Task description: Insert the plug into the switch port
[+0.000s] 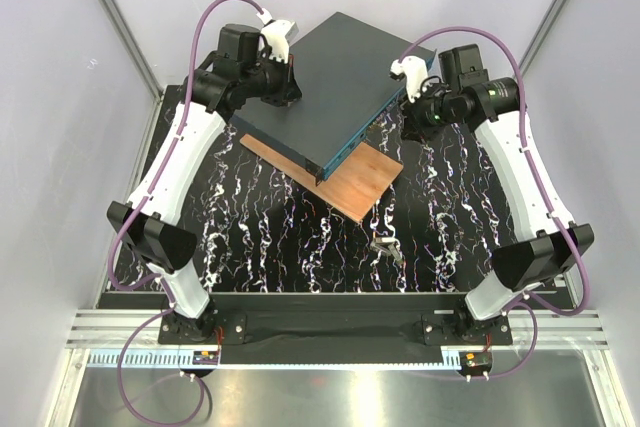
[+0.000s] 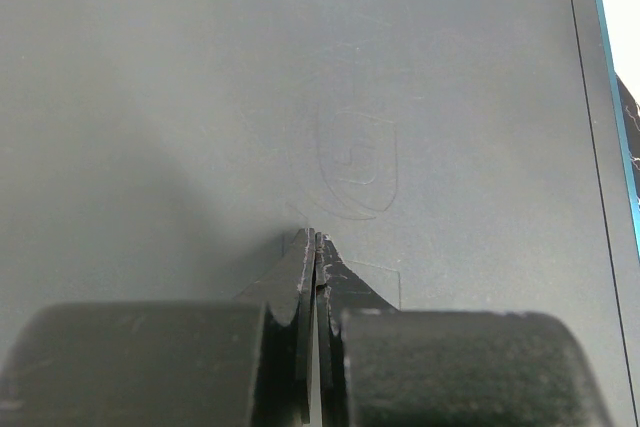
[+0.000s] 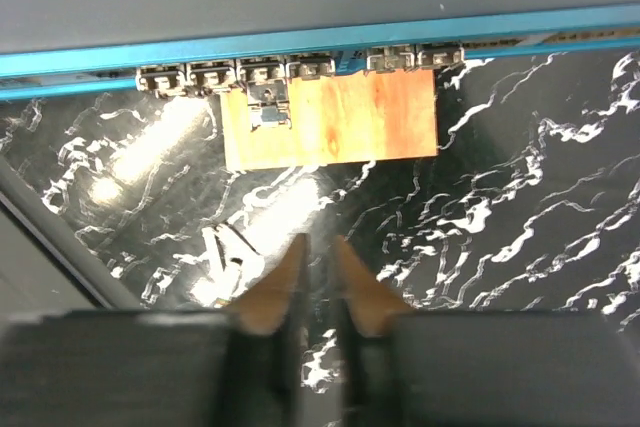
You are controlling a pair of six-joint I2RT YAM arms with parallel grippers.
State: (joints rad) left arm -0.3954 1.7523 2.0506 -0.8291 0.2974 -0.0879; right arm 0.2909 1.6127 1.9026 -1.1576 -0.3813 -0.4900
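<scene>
Marbled table [image 1: 300, 247], switch [image 1: 330, 87] on board [image 1: 350, 182]

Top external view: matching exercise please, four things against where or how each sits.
1. large flat dark grey-teal switch box
2. thin brown wooden board
3. small clear plug
4. left gripper

A. loose on the black marbled table
B. shut, tips on the switch top
C. pokes out under the port face
D. row of ports on its teal narrow face

Pairs: 1-D, 2-C, 3-A, 4-B.
</scene>
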